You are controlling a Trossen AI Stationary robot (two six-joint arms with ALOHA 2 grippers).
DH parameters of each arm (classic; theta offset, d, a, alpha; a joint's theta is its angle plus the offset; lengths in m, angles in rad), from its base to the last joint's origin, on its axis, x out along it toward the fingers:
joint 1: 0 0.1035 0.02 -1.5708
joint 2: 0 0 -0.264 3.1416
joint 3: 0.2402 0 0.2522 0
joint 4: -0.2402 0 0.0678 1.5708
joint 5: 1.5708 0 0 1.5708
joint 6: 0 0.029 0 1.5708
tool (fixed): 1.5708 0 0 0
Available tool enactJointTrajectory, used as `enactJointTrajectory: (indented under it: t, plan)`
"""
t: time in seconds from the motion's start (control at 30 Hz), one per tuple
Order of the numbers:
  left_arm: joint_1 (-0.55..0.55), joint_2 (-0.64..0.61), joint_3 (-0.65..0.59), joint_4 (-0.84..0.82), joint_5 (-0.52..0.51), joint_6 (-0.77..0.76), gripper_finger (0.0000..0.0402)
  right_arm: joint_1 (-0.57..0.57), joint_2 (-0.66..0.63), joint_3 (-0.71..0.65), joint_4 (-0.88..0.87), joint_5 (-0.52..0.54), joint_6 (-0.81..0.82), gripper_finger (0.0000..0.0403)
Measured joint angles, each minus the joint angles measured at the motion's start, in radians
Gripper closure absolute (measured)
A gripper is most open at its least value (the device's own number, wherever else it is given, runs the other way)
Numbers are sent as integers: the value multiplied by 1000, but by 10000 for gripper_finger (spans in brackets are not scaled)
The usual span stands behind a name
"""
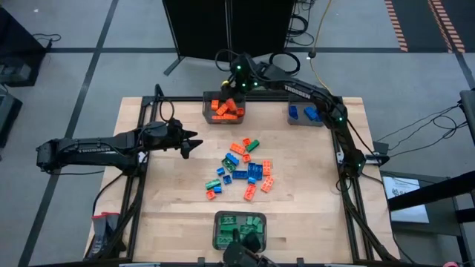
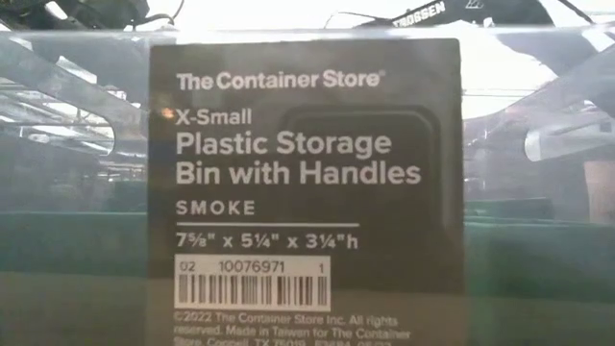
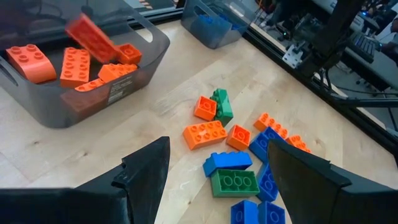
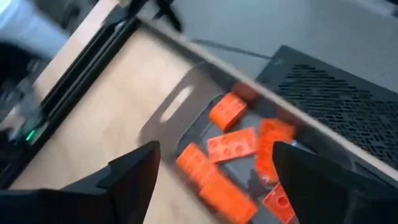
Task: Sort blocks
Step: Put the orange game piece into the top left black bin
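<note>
Right pincer [image 1: 236,83] at upper centre of the high view, over the bin of orange blocks [image 1: 225,109]; jaws spread wide, nothing between them. In the left wrist view an orange brick [image 3: 91,36] shows blurred above that bin, touching nothing. Left pincer [image 1: 194,144] at centre left over the tabletop [image 1: 171,193], jaws open and empty, beside the mixed pile [image 1: 245,169] of orange, green and blue studded blocks at centre. Blue blocks lie in the bin at upper right [image 1: 306,114]; green ones in the bin at bottom centre [image 1: 239,226].
</note>
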Motion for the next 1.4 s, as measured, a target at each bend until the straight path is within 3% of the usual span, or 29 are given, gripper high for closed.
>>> enactJointTrajectory:
  t: [0.17,0.3,0.4,0.6,0.97,1.4]
  plan:
    - [0,0,0,0,0,-1,132,48,-33,73,-243,-153,-249,112]
    - [0,0,0,0,1,3,132,156,-80,80,-479,-80,-446,125]
    - [0,0,0,0,-1,5,132,239,-73,60,-539,-10,-522,131]
    - [0,0,0,0,-6,4,132,341,-73,-100,-393,37,-548,133]
    - [0,0,0,0,-9,-4,132,336,-73,-350,-35,83,-482,133]
    - [0,0,0,0,-11,-3,132,305,-73,-478,23,90,-488,133]
